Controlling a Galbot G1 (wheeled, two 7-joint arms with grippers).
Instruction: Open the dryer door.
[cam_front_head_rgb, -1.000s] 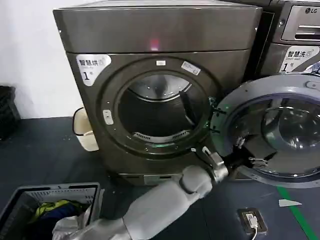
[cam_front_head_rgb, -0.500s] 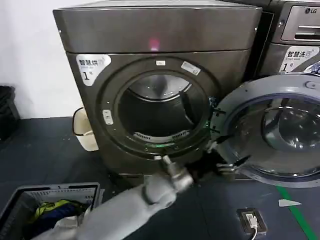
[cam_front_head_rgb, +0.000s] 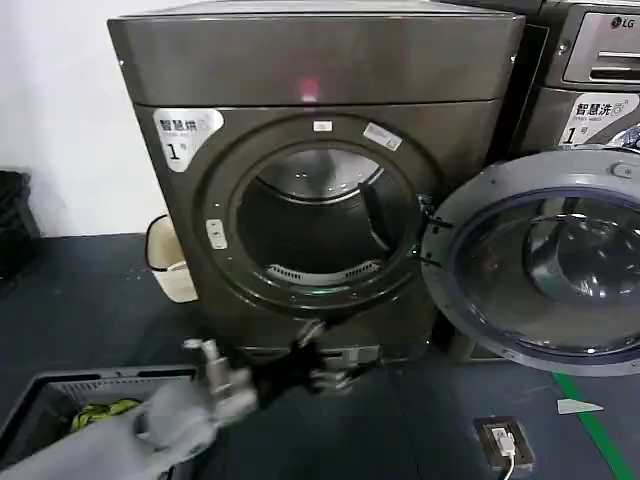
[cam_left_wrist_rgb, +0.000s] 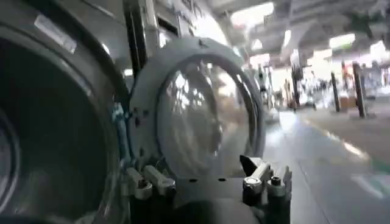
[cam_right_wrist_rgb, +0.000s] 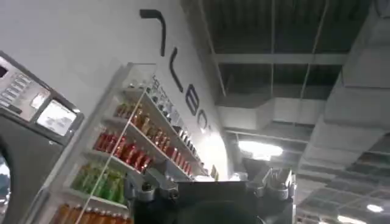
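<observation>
The dryer door (cam_front_head_rgb: 545, 260) hung wide open on the right of the dryer (cam_front_head_rgb: 320, 170). The left gripper (cam_front_head_rgb: 325, 365) sat low near the machine's base, jaws apart and holding nothing. Main risk, I'd guess: the door drifting shut, or the arm clipping the laundry basket (cam_front_head_rgb: 60, 400).

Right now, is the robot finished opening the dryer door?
Pretty much. The dryer door is swung wide to the right, its grey inner face showing, and the drum of the dryer gapes open. The left tool is low in front of the machine, away from the door and holding nothing. Nothing looks left except parking that arm.
</observation>
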